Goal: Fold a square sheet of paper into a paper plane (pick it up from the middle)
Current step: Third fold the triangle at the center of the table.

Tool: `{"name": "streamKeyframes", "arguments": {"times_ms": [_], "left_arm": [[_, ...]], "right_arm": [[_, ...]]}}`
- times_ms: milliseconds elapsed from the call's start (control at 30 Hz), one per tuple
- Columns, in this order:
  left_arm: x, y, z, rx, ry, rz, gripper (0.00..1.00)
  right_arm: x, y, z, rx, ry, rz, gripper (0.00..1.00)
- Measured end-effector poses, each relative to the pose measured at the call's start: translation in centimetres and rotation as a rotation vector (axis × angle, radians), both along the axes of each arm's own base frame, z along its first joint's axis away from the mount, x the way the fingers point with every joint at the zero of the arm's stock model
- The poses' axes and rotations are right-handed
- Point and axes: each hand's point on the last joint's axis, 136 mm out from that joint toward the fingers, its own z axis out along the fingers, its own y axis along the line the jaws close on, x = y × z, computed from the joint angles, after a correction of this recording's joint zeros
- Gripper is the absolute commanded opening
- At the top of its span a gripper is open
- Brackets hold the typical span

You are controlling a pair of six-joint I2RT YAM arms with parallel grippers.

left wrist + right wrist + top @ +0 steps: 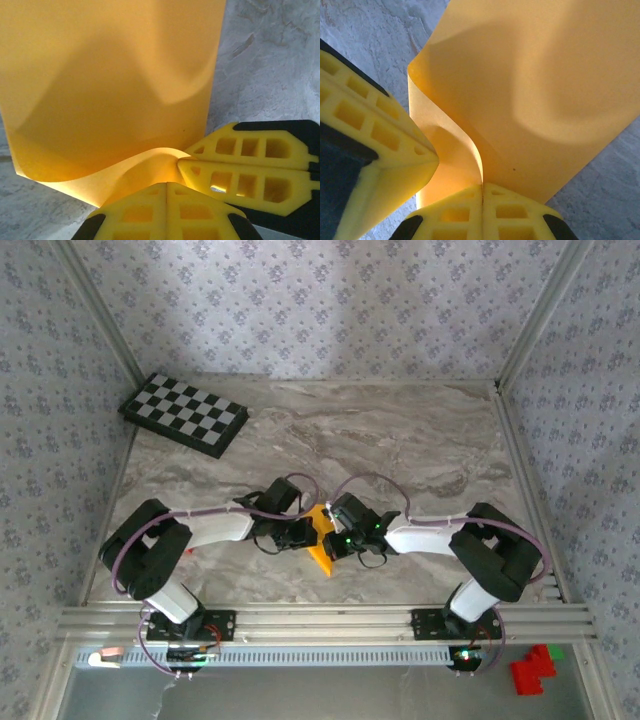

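Curl of paper (115, 90) in 2 wrist close-ups; checkered board (185, 415) overhead.

Both arms bent inward at lower centre of the frame; left gripper (300, 534) and right gripper (340, 540) were pinched closed, tips nearly touching.

The right gripper (482, 189) has its yellow jaws pressed together on the curled lower edge of the square sheet of paper (545, 100). The left gripper (427, 159), jaws together, touches that curl from the left. Grey marbled counter (370, 30) lies behind.
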Motion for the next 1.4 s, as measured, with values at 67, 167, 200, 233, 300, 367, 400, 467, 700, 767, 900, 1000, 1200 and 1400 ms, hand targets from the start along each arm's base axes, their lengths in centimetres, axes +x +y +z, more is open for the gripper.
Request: {"name": "streamKeyframes", "arguments": {"times_ms": [67,167,200,233,300,367,400,467,700,767,900,1000,1200,1400], "left_arm": [[-0.3,0.2,-0.4,0.007,0.009,0.003,0.02],[-0.5,0.5,-1.4,0.025,0.029,0.006,0.02],[-0.5,0.4,-1.7,0.024,0.035,0.004,0.02],[-0.4,0.5,-1.6,0.02,0.033,0.008,0.02],[-0.3,0.4,-1.6,0.017,0.034,0.008,0.02],[-0.3,0.5,-1.6,0.017,0.034,0.008,0.03],[-0.3,0.5,-1.6,0.018,0.032,0.009,0.03],[-0.2,0.6,-1.4,0.023,0.025,0.012,0.04],[0.0,0.6,0.2,-0.001,-0.007,0.018,0.04],[0.1,0.6,0.5,-0.004,-0.015,0.02,0.04],[0.3,0.8,0.4,0.004,-0.022,0.032,0.05],[0.4,0.9,0.4,0.005,-0.023,0.034,0.05],[0.5,0.8,0.3,0.007,-0.015,0.04,0.05],[0.7,0.6,-1.0,0.026,0.005,0.04,0.05]], "right_arm": [[0.0,0.0,0.0,0.0,0.0,0.0,0.05],[0.0,0.0,0.0,0.001,0.002,-0.002,0.05],[0.0,0.1,0.0,0.002,0.002,-0.003,0.05],[0.0,0.1,0.0,0.002,0.003,-0.004,0.05],[0.0,0.1,0.0,0.002,0.004,-0.007,0.05],[0.0,0.1,-0.1,0.003,0.008,-0.011,0.05],[0.0,0.1,-0.1,0.004,0.01,-0.014,0.05],[0.1,0.2,-0.1,0.006,0.012,-0.02,0.05],[0.4,0.4,0.0,0.017,0.021,-0.043,0.05],[0.5,0.5,0.0,0.02,0.022,-0.049,0.05],[1.1,0.6,0.0,0.026,0.024,-0.063,0.05],[1.8,0.6,0.0,0.027,0.023,-0.076,0.05],[2.2,0.7,0.1,0.027,0.022,-0.083,0.05],[2.3,0.8,0.1,0.03,0.021,-0.084,0.05]]}}
